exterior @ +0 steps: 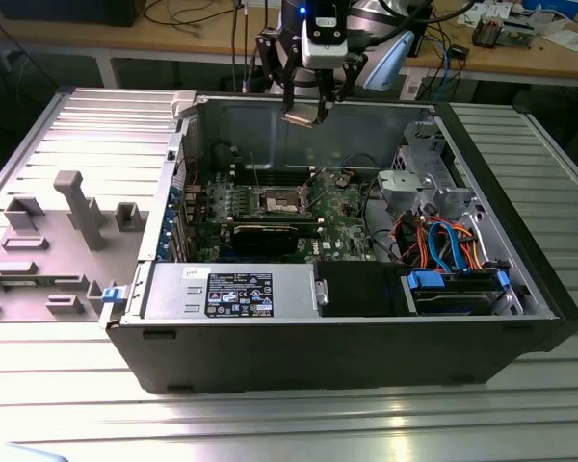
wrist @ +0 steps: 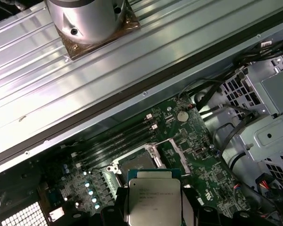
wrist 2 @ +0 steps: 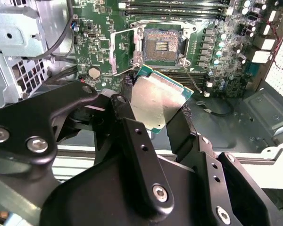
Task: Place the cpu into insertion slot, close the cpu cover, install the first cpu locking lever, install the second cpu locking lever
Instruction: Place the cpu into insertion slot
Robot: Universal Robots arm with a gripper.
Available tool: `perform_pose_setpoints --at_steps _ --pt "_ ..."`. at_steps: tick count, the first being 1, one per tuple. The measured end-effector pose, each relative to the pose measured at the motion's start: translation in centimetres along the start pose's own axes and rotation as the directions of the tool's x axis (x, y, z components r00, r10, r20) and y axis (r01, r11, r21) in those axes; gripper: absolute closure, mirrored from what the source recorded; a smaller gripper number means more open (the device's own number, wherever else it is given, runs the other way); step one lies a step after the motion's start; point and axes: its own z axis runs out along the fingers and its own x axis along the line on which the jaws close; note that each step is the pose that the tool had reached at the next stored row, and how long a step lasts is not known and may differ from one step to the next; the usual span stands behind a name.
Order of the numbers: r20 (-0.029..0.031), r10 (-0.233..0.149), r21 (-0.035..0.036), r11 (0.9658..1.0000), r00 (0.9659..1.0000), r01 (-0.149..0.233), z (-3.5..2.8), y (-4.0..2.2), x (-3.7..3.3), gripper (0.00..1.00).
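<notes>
Gripper [wrist 2: 153, 115], clamped on the cpu [wrist 2: 158, 100], hangs well above the uncovered insertion slot [wrist 2: 161, 44].

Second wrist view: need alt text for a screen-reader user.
The hand grips the cpu by two opposite edges, holding it over the green board. Beyond it the slot lies bare, with its cover swung open to one side.
</notes>
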Motion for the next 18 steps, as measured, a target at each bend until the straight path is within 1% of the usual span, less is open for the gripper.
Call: perform_pose_setpoints --at_steps 2,9,10,11,15,17,18 --pt "0.0005 0.005 -0.0001 1.0000 1.0000 -0.005 0.00 0.00 0.00 0.46" --pt "0.0005 0.006 -0.0001 1.0000 1.0000 -0.006 0.00 0.00 0.00 0.46" --pt "0.0010 0.011 -0.0003 0.9999 0.9999 -0.011 0.00 0.00 0.00 0.46" --pt "0.0036 0.041 -0.0009 0.9992 0.9992 -0.041 0.01 0.00 0.00 0.46" --pt "0.0064 0.073 -0.0017 0.9973 0.9973 -0.073 0.03 0.00 0.00 0.46" --pt "0.0090 0.103 -0.0026 0.9947 0.9947 -0.103 0.05 0.00 0.00 0.46" --pt "0.0105 0.120 -0.0030 0.9927 0.9927 -0.120 0.06 0.00 0.00 0.46"
